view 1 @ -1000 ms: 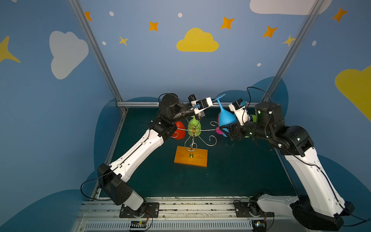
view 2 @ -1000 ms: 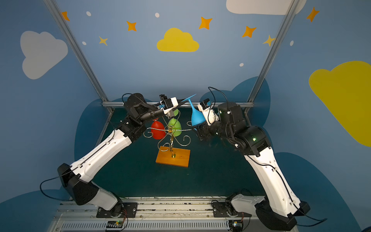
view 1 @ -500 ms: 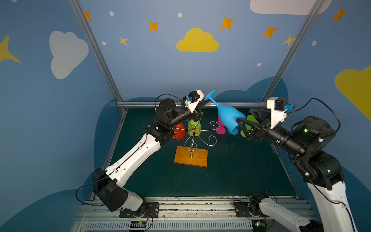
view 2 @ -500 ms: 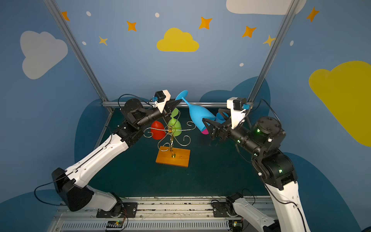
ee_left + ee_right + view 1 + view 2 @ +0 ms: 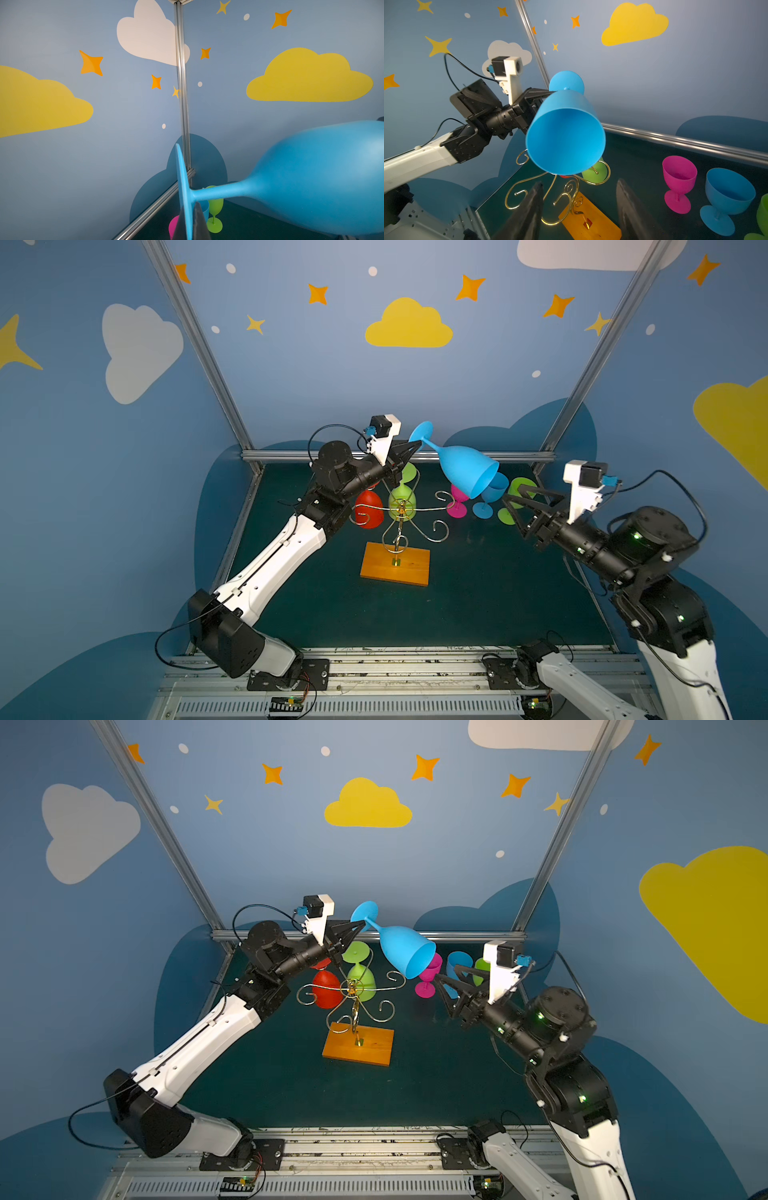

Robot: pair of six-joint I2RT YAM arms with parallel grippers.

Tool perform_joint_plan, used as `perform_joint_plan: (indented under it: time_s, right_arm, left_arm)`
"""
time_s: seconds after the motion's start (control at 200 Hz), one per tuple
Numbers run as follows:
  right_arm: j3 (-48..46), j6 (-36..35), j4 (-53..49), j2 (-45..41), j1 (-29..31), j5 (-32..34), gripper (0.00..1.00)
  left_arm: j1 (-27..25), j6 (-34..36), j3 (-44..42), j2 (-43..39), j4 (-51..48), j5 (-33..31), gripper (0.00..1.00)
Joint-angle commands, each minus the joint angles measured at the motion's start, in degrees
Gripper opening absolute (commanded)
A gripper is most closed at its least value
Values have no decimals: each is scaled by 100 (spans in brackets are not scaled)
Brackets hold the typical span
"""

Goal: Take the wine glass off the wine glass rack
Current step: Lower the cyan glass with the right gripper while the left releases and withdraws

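White links (image 5: 282,556), black joints (image 5: 334,454), looping cables (image 5: 328,428), dark tapered right claw (image 5: 512,492).

Your left arm (image 5: 282,556) reaches up and inward with the wrist raised. The left gripper (image 5: 409,448) is pinched tight on the foot of the blue wine glass (image 5: 467,470), holding it aloft and tilted. Your right arm (image 5: 648,601) is bent at the elbow, forearm aimed inward. The right gripper (image 5: 512,492) has its jaws apart and empty, just below the glass's rim.
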Motion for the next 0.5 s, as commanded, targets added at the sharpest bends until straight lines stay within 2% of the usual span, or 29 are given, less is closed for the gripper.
perform_joint_plan:
  time_s: [0.0, 0.145, 0.215, 0.36, 0.496]
  right_arm:
    - [17, 111, 483, 217, -26, -108, 56]
    - [281, 96, 631, 599, -59, -254, 54]
    - [337, 116, 750, 739, -76, -300, 50]
    - [423, 190, 965, 951, -112, -513, 30]
    - [485, 257, 1023, 1055, -116, -645, 4]
  left_arm:
    - [35, -227, 4, -181, 226, 219, 3]
    - [75, -299, -33, -209, 200, 375, 3]
    - [85, -338, -44, -225, 201, 427, 3]
    - [119, -399, -60, -223, 197, 515, 3]
    - [147, -379, -61, -184, 163, 497, 3]
